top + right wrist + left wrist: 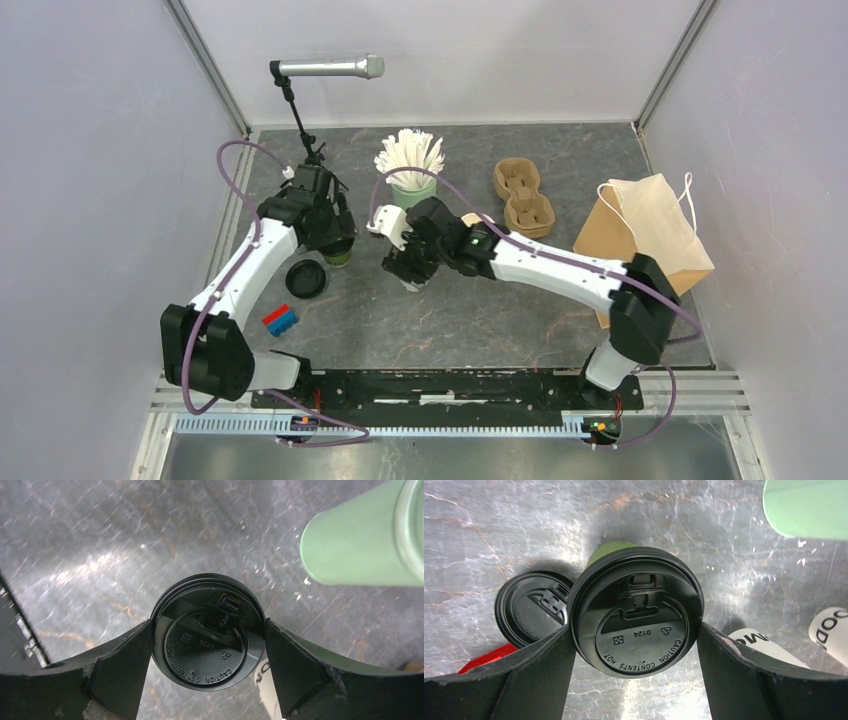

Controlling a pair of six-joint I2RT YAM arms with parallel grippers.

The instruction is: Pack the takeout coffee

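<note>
Left wrist: left pincer (635, 632) clasps olive-green cup (606, 554) — right pincer (207, 630) clasps white cup (267, 692).

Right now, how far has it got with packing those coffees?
Early on. Done: both coffees are lidded. In hand: the left gripper is clamped on the olive-green cup, the right gripper on the white cup. Still to do: neither cup is in the cardboard carrier or the paper bag yet.
</note>
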